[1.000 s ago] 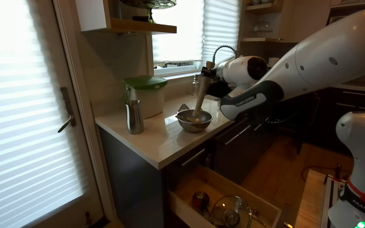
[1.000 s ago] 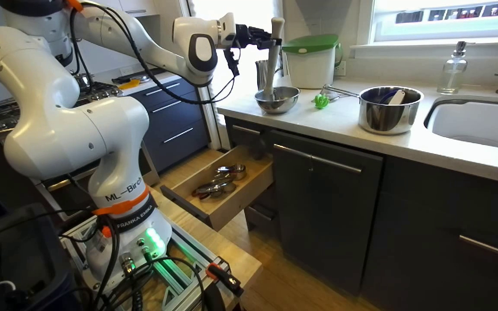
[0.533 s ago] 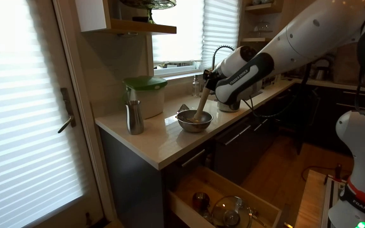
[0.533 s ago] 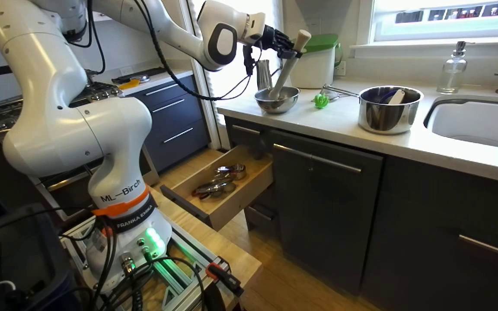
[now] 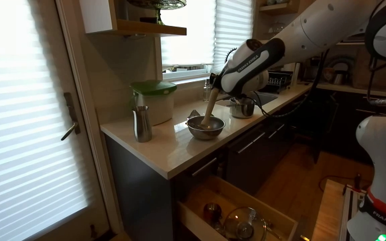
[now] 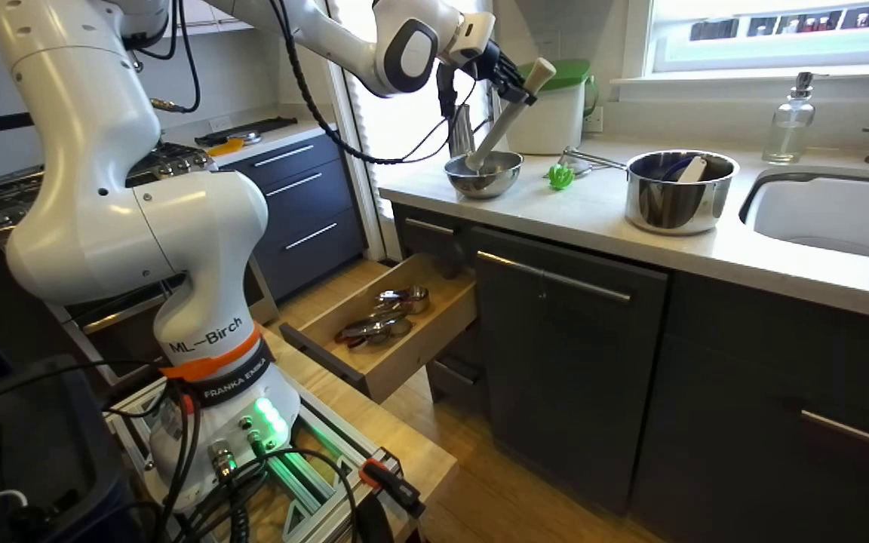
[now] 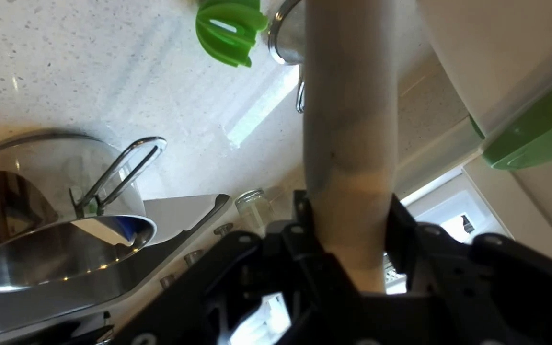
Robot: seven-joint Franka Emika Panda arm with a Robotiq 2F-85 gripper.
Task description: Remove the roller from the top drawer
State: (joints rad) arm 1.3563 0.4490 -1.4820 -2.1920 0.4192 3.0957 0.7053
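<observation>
The roller is a long pale tan wooden piece. It stands tilted, its lower end inside the steel bowl on the counter. I cannot tell whether it touches the bowl's bottom. My gripper is shut on it near its upper end. In the wrist view both black fingers of the gripper press the sides of the roller. The drawer with pale wood interior stands pulled open below the counter, with metal cups and a glass lid inside.
A steel pot stands by the sink. A green whisk-like tool lies between bowl and pot. A white canister with green lid stands behind the bowl. A steel vase stands near the counter's end.
My gripper has moved lower and toward the canister, still holding the roller. The roller has gone from nearly upright to tilted, while its lower end stays in the bowl.
</observation>
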